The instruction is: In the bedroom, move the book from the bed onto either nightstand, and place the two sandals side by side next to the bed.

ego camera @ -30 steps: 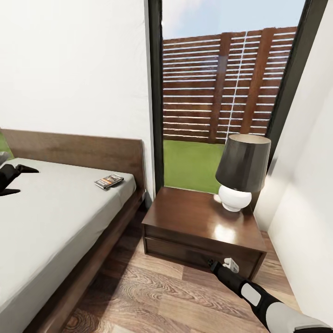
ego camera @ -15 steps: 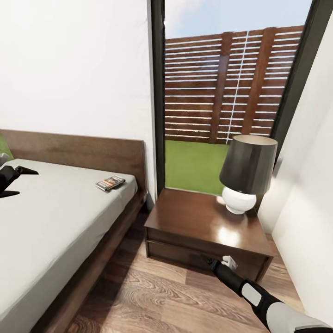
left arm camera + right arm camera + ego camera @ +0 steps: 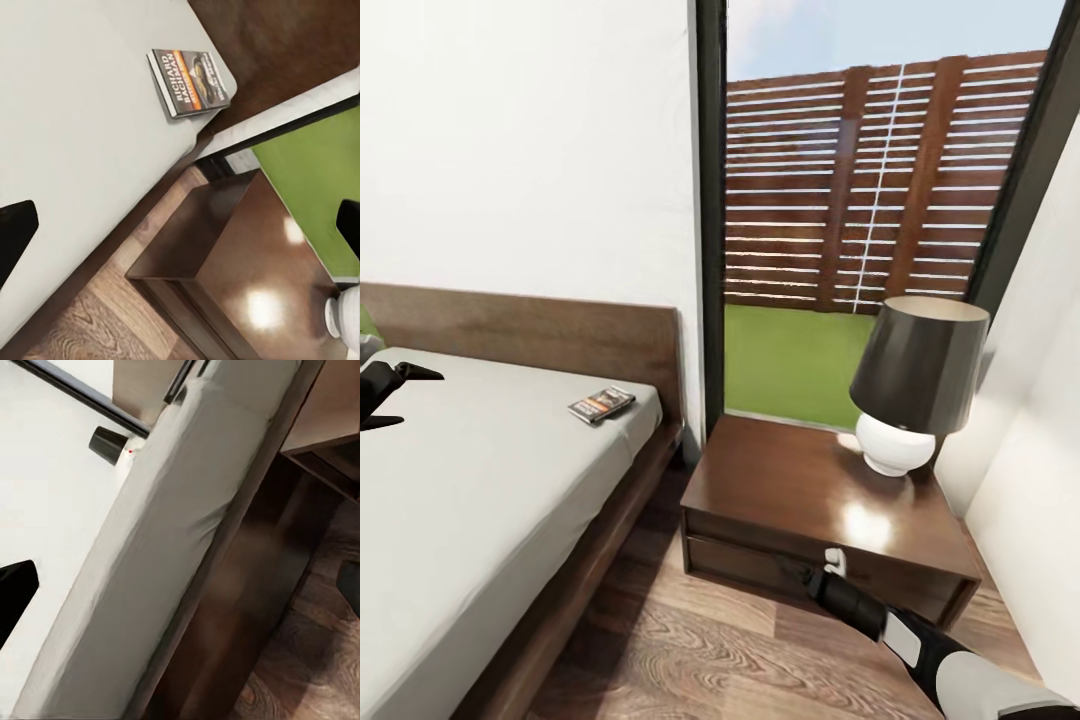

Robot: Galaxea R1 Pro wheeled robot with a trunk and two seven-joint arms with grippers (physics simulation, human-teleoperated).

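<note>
Book (image 3: 601, 404) lay flat on the mattress, near the corner of the bed (image 3: 480, 480) closest to the nightstand (image 3: 800, 490). It looked thin, light and a little flexible, so I judged a grip across its free edge would be best. My left gripper (image 3: 400, 395) hung over the mattress, well apart from it, fingers spread open. My right gripper (image 3: 795, 570) was low before the nightstand; its state I could not tell. A lamp (image 3: 915, 385) stood on the nightstand.
</note>
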